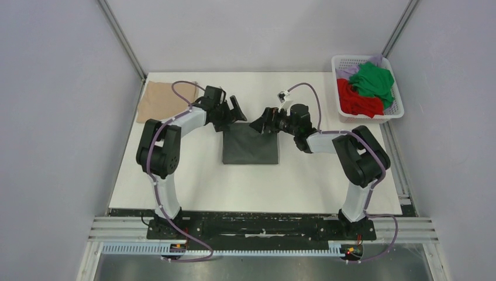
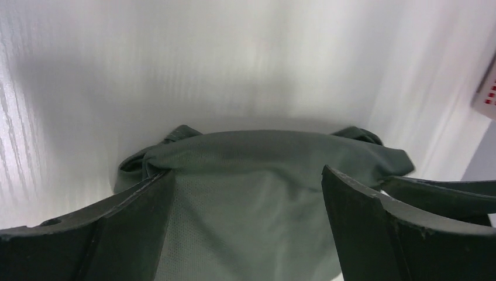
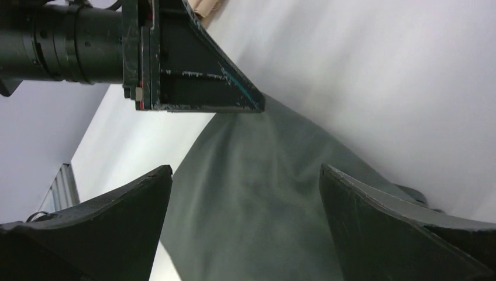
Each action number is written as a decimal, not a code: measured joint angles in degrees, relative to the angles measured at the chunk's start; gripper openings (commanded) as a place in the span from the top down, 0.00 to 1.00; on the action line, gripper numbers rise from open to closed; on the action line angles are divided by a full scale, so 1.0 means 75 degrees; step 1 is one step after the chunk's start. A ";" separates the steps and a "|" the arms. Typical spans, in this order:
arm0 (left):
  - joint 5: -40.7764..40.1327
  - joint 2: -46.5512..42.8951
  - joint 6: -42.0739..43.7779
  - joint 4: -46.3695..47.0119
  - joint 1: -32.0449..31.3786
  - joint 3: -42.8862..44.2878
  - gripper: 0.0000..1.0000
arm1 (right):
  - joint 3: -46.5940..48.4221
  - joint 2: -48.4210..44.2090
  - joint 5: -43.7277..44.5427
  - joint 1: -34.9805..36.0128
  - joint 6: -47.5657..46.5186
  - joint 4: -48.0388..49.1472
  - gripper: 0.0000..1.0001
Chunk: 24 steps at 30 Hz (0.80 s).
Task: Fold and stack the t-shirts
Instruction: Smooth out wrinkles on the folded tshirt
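Table [image 1: 193,187]: grey shirt [image 1: 250,149] beneath spread fingers [image 2: 374,222].

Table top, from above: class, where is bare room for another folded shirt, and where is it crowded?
Free: the far strip between the beige shirt and the basket; the near strip between the dark grey shirt and the table edge. Crowded: the middle, where the left gripper and right gripper hang open over that shirt's far edge.

Bright, diffuse light; a soft shadow on the table [image 2: 245,99]; wrist views blurred up close.
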 measured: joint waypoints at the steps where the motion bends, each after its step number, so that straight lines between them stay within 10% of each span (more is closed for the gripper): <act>1: -0.0035 0.0166 -0.0012 -0.0006 0.0000 0.0035 0.00 | 0.0137 0.0172 0.0041 -0.0009 -0.0012 -0.0064 0.02; 24: -0.0551 -0.0032 -0.0128 -0.0673 -0.0029 0.0070 0.00 | 0.0568 0.0385 0.0842 -0.0242 0.0143 -0.1594 0.02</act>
